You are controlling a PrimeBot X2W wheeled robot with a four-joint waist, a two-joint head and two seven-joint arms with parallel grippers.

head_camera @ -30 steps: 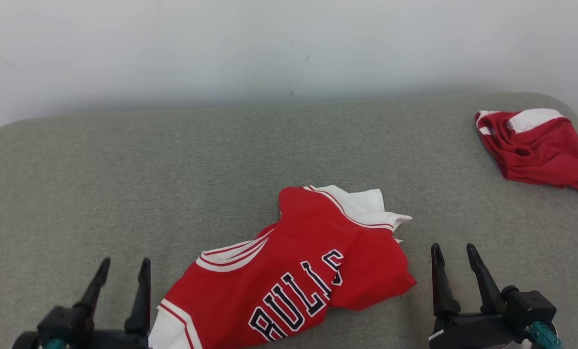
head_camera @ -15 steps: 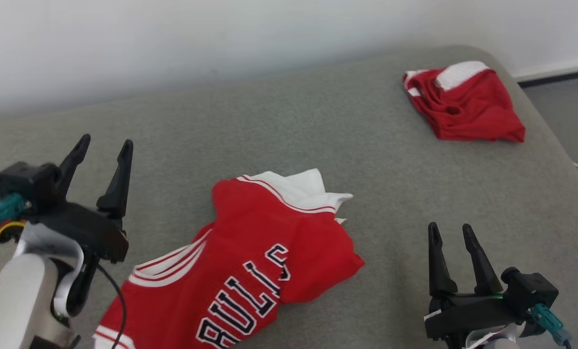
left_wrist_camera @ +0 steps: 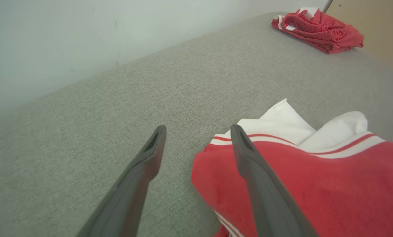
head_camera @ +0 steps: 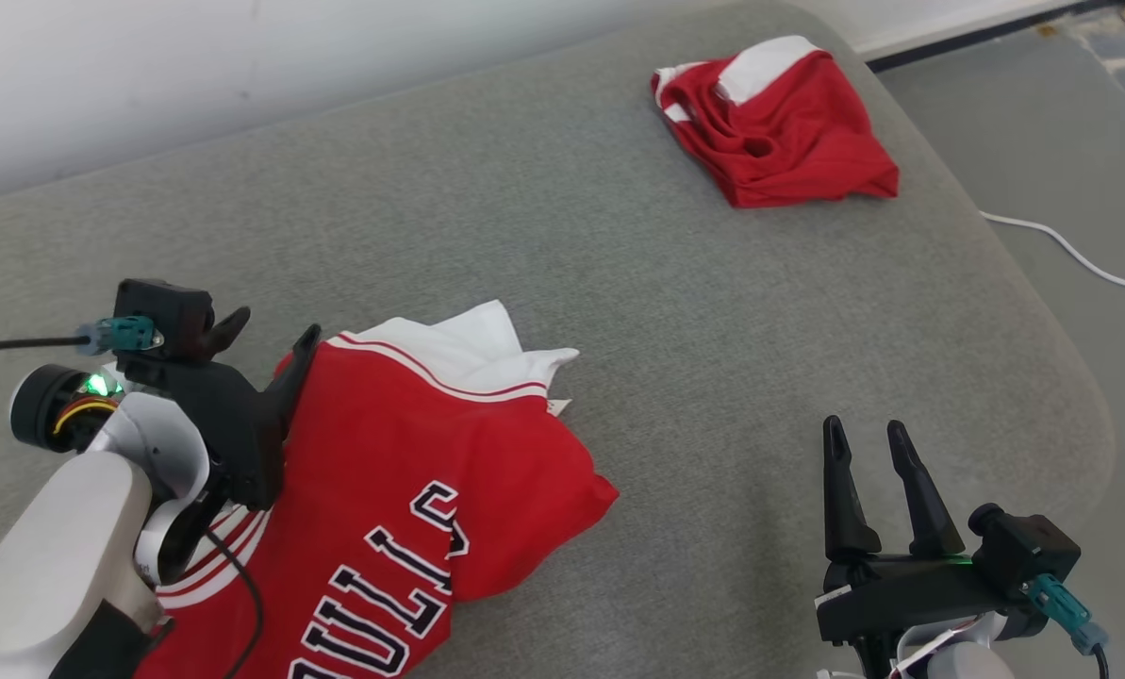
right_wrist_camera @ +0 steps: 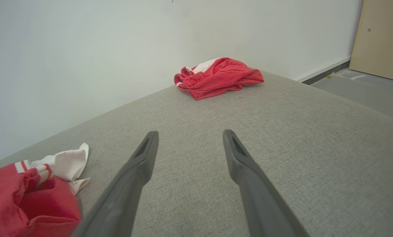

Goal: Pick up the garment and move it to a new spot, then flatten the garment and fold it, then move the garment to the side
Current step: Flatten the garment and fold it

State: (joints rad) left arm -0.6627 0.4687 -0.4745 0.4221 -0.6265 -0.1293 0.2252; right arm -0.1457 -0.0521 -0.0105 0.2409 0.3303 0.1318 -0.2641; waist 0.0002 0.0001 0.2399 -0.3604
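Note:
A red jersey (head_camera: 430, 443) with white trim and dark lettering lies crumpled on the grey cushion (head_camera: 619, 283) at the lower left. Its white-trimmed edge (left_wrist_camera: 282, 131) also appears in the left wrist view. My left gripper (head_camera: 272, 330) is open at the jersey's upper-left edge: one finger (left_wrist_camera: 249, 158) is over the red cloth and the other is over bare cushion. Nothing is held. My right gripper (head_camera: 864, 426) stands open over bare cushion to the jersey's right, clear of it. A second red and white garment (head_camera: 779, 132) lies bunched at the cushion's far right corner.
A pale wall runs behind the cushion. The cushion's rounded right edge (head_camera: 1081, 377) drops to a grey floor (head_camera: 1043, 113) where a white cable (head_camera: 1071, 255) lies. A beige board (right_wrist_camera: 380, 39) leans at the far right.
The head camera has swung to the right, so the whole scene shifted left. My left arm moved, bringing its open gripper to the jersey's upper-left edge. The right gripper moved to the right.

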